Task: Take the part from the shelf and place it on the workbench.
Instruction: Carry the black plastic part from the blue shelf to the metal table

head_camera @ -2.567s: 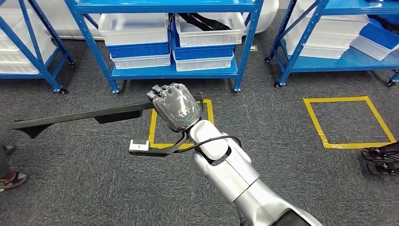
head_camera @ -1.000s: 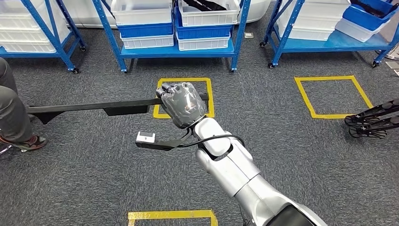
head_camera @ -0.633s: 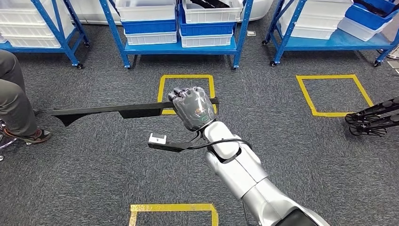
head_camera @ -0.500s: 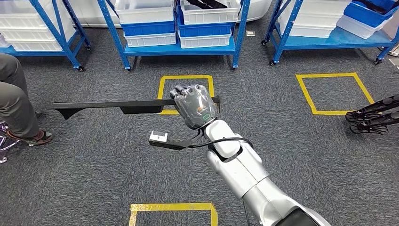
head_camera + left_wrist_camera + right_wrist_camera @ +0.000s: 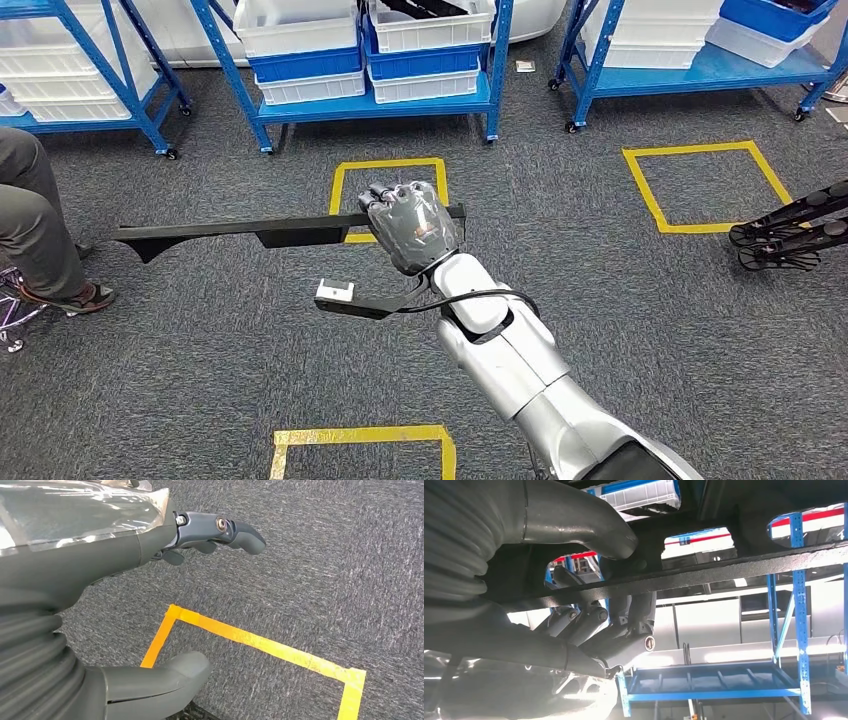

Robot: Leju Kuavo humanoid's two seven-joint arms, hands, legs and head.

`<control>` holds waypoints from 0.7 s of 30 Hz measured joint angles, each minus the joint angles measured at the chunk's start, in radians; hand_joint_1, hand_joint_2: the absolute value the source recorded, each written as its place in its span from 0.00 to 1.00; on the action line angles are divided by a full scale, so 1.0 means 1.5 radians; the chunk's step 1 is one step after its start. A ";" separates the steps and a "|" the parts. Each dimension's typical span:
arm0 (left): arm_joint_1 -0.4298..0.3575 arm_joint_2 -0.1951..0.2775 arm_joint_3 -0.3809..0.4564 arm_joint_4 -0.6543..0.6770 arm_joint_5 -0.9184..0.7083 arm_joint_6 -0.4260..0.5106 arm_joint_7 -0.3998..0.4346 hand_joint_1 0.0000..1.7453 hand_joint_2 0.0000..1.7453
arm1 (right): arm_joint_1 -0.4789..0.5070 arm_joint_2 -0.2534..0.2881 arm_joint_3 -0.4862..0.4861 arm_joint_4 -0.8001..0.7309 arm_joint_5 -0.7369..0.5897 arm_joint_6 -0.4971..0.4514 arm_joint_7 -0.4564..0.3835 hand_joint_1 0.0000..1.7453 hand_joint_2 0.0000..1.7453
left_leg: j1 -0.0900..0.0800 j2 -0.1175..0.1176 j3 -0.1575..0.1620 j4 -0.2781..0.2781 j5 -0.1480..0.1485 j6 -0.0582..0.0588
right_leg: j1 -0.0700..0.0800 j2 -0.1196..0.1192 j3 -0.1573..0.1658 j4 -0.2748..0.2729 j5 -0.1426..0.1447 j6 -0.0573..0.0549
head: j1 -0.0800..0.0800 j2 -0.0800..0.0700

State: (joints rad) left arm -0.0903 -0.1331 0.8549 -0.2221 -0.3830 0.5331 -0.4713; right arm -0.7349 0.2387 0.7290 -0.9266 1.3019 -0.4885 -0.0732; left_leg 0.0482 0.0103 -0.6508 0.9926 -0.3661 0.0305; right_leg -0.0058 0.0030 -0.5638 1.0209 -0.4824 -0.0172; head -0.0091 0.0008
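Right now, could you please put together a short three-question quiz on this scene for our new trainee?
1. True or false: the right hand grips the long black part.
2. The part is held: A) upright B) roughly level C) resting on the carpet.
3. What holds the white and blue bins behind the taped square?

Key: 1 true. 2 B. 3 the blue shelf.
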 joint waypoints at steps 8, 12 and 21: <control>-0.005 -0.004 0.000 0.000 -0.003 0.010 0.006 0.00 1.00 | 0.004 -0.005 -0.022 -0.016 -0.020 -0.013 -0.003 0.94 1.00 | 0.019 0.025 0.063 -0.111 0.044 -0.006 | -0.015 0.003 -0.054 0.098 -0.042 0.021 | 0.001 0.000; -0.006 -0.006 0.000 0.000 -0.003 0.010 0.008 0.00 1.00 | 0.012 -0.012 -0.024 -0.017 -0.020 -0.013 -0.006 0.94 1.00 | 0.048 0.043 0.044 -0.077 0.029 -0.058 | -0.042 -0.015 -0.033 0.040 -0.005 0.073 | 0.004 0.000; -0.006 -0.001 0.000 0.000 -0.004 0.014 0.009 0.00 1.00 | 0.016 -0.008 -0.027 -0.023 -0.019 -0.012 -0.007 0.94 1.00 | 0.048 0.029 -0.003 0.074 -0.081 -0.078 | -0.028 0.005 -0.056 0.052 0.004 0.025 | -0.019 0.000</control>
State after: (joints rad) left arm -0.0988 -0.1342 0.8549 -0.2222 -0.3891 0.5542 -0.4580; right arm -0.7103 0.2275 0.6878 -0.9612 1.2727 -0.5068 -0.0831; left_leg 0.1203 0.0534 -0.6553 1.1031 -0.4874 -0.0863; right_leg -0.0485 0.0104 -0.6484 1.0994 -0.4769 0.0210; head -0.0380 0.0008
